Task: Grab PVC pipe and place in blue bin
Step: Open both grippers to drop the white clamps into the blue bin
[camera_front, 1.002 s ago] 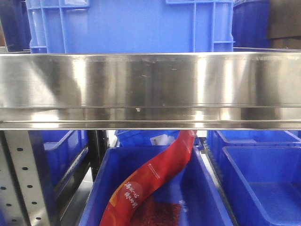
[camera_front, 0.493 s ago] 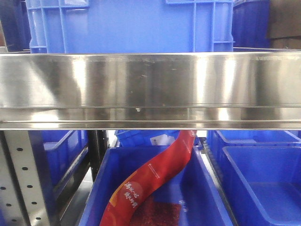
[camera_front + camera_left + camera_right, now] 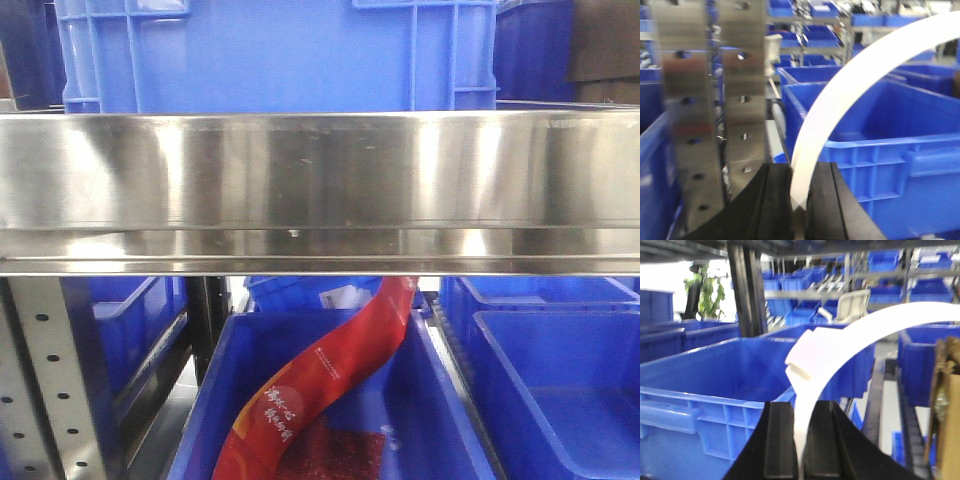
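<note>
Jaws of my left gripper [image 3: 799, 202] and right gripper [image 3: 799, 440] each pinch the white PVC pipe [image 3: 840, 100], which arcs upward. I judge it light, bendy and smooth, so I would hold it near the ends. The blue bin [image 3: 890, 150] beside it seems empty; a lower bin [image 3: 430, 420] holds a red packet [image 3: 320, 385].

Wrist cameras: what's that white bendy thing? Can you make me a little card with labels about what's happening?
thing held: white PVC pipe, curved like an arch
left gripper: shut on the pipe
right gripper: shut on white pipe with a raised joint
same piece in both: cannot tell
nearby: open blue bins beside each gripper
pipe in a bin: not yet
front view: steel shelf rail; red packet in lower blue bin; no arms seen
</note>
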You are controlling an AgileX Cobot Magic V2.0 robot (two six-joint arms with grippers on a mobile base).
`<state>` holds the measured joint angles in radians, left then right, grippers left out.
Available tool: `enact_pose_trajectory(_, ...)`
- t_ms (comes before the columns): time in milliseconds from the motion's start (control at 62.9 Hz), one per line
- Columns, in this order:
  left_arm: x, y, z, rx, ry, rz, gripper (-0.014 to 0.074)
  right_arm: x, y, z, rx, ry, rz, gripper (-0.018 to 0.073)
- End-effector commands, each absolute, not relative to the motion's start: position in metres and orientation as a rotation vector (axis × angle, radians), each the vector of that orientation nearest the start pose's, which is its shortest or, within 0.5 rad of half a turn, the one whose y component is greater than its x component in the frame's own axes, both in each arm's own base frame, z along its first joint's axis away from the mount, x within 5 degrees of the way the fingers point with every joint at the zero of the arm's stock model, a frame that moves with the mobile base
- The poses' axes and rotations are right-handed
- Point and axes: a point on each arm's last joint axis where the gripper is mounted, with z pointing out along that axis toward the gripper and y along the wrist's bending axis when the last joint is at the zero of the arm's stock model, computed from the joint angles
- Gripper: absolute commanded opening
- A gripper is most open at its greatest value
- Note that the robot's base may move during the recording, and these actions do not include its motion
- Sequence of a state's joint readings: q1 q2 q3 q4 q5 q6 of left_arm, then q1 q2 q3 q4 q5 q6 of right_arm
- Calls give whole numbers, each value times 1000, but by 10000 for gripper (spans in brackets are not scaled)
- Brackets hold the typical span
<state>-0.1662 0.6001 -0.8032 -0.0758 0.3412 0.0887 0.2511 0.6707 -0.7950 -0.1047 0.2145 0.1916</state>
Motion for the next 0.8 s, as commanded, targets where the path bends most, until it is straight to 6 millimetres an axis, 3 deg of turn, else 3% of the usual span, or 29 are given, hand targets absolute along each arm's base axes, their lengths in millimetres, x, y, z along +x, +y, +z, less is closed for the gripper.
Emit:
enact_pose_trajectory(0,125,-30,417,245,1608,-146,-111,145,39,412,-129,1594,266,-169)
enact_pose_trajectory(143,151,-50,437,321,1609,-203,-111,178,54,417,-160,1645,284,-169)
enact_pose_trajectory(429,235,-90,473,369,1623,-243,-111,236,90,444,-218,1653,334,-169)
enact_pose_trajectory(604,289,-110,487,355,1576,-244,-111,280,115,453,-219,1645,376,-169)
enact_pose_trajectory(779,329,-125,482,326,1542,-270,-111,317,137,452,-144,1577,502,-169)
